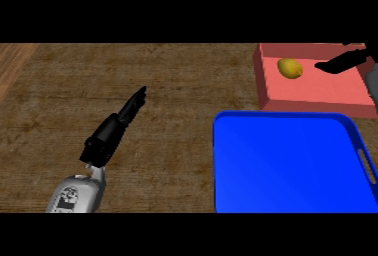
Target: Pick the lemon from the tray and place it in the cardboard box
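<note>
Small yellow lemon (pixel 289 68) lies in the shallow red cardboard box (pixel 317 94), clear of the blue plastic tray (pixel 288 165); right hand (pixel 343 60) alongside, fingers straight, empty; advise lifting clear without nudging it; left hand (pixel 111 132) open.

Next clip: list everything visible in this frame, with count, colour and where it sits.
lemon: one, yellow, inside the box, towards its left side
box: one, red, open-topped, upper right of the counter
tray: one, blue, lower right, just below the box
counter: one, brown wood, under everything
left hand: one, black, left of centre above the counter, fingers straight, holding nothing
right hand: one, black, at the upper right edge over the box, right of the lemon and apart from it
</note>
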